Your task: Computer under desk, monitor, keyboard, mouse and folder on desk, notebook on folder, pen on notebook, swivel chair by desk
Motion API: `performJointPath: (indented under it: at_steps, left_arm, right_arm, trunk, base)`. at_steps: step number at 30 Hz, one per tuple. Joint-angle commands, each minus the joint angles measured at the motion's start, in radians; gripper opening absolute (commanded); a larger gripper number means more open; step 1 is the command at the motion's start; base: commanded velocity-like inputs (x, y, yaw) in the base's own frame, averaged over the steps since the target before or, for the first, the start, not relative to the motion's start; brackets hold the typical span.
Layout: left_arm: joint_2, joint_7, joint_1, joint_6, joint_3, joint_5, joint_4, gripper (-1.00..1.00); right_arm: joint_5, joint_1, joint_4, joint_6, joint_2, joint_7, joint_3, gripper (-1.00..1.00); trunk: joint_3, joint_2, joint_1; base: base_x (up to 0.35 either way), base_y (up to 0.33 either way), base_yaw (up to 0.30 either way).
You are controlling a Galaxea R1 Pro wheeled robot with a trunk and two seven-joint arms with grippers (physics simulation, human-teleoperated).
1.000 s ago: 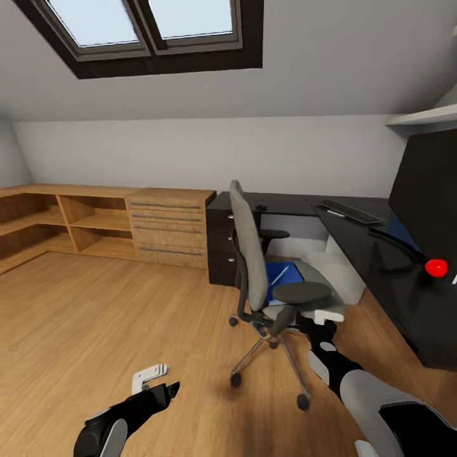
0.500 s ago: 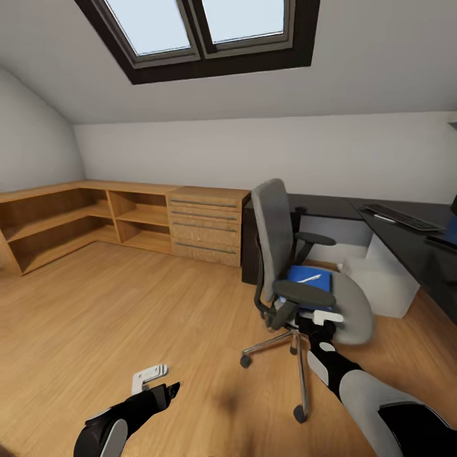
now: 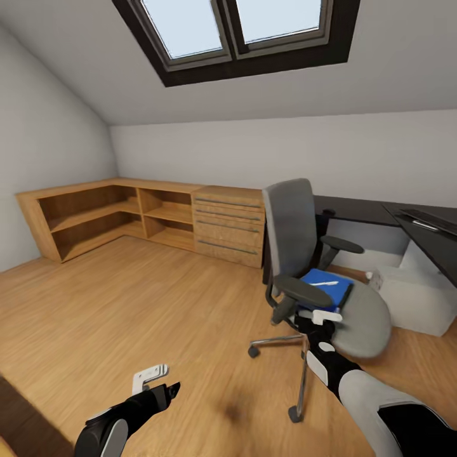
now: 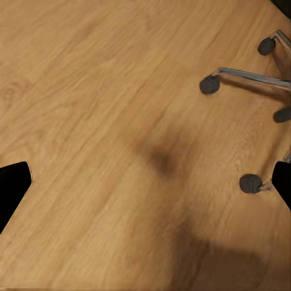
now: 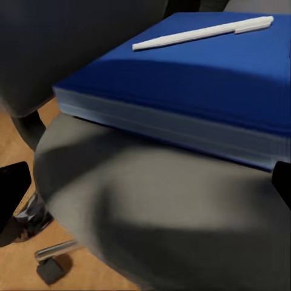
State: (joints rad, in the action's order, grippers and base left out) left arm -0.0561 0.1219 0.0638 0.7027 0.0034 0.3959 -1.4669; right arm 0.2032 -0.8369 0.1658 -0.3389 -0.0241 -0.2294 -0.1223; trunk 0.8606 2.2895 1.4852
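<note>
Head view: my camera has swung left, pushing the worktop [image 3: 419, 231] to three o'clock. Swivel chair [image 3: 317, 279] carries folder [image 3: 327, 289] and pen [image 3: 325, 283]. Right wrist view: right tool [image 5: 145, 176] spread wide beside them, poised to grasp. Left wrist view: left tool [image 4: 145, 179] wide over floor [image 4: 91, 121].

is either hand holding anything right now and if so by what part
Nothing is held. The left hand hangs open over bare floor; the right hand is open at the swivel chair's seat edge, short of the folder.
</note>
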Motion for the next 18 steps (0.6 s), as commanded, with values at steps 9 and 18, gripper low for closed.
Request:
performJointPath:
  at_steps: [9,18]
  left_arm:
    - [-0.001,0.009,0.001,0.006,0.0,0.011,-0.001,1.0]
    - [-0.001,0.009,0.001,0.006,0.0,0.011,-0.001,1.0]
  right_arm:
    - [0.009,-0.001,0.001,-0.003,-0.002,-0.003,-0.008,1.0]
    - [0.01,-0.001,0.001,-0.003,-0.002,-0.004,-0.006,1.0]
  trunk:
    - [-0.007,0.0,0.0]
    - [-0.017,0.0,0.0]
  base:
    - [-0.229,0.0,-0.082]
    - [-0.035,0.0,-0.214]
